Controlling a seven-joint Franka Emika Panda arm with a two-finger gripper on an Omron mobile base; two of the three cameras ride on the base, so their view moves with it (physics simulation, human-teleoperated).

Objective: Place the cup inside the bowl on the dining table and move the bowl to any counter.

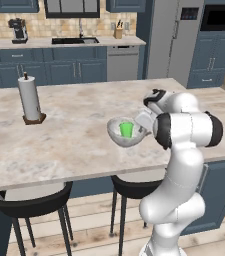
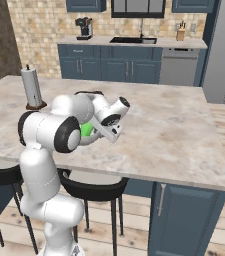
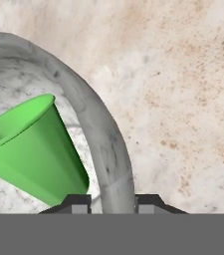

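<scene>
Already cup (image 1: 126, 130) sits in bowl (image 1: 125, 132); fingers (image 3: 79, 202) pinch the bowl's rim, one inside, one outside, likely to carry it off the bench (image 1: 74, 140).

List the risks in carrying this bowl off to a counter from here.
1. The gripper pinches only the rim of the bowl on one side, so the bowl could tip or slip out.
2. The cup stands loose inside and leans in the hand view; a jolt could topple it out.
3. The counter lies across the dining table, so the carry looks long.
</scene>
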